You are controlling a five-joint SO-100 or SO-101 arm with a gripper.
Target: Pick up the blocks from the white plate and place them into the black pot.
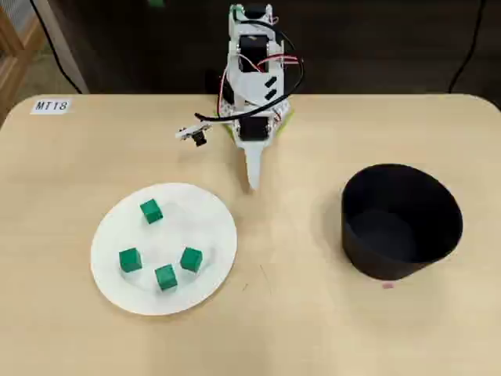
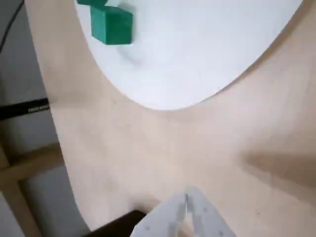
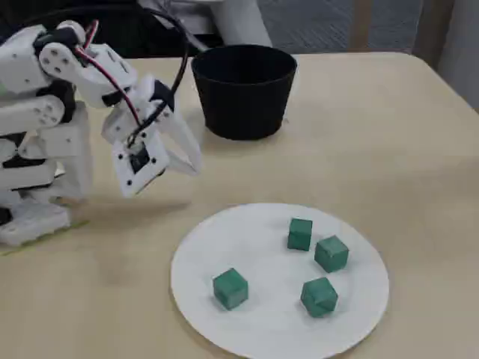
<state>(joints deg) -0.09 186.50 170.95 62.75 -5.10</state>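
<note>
Your gripper (image 1: 252, 185) hangs pinched closed and empty near the table's (image 1: 313, 329) back edge. All four blocks (image 1: 151, 210) sit on the plate (image 1: 215, 235) front-left in the overhead view, pot (image 1: 401, 223) off right. An "MT18" label (image 1: 52, 106) sits back-left.

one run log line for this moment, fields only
gripper: shut, empty, above bare table | four small green cubes: all on round white plate | matte black round pot: empty | phase: before first pick

Lab — labelled table (image 1: 52, 106), desktop arm (image 3: 52, 112).
</note>
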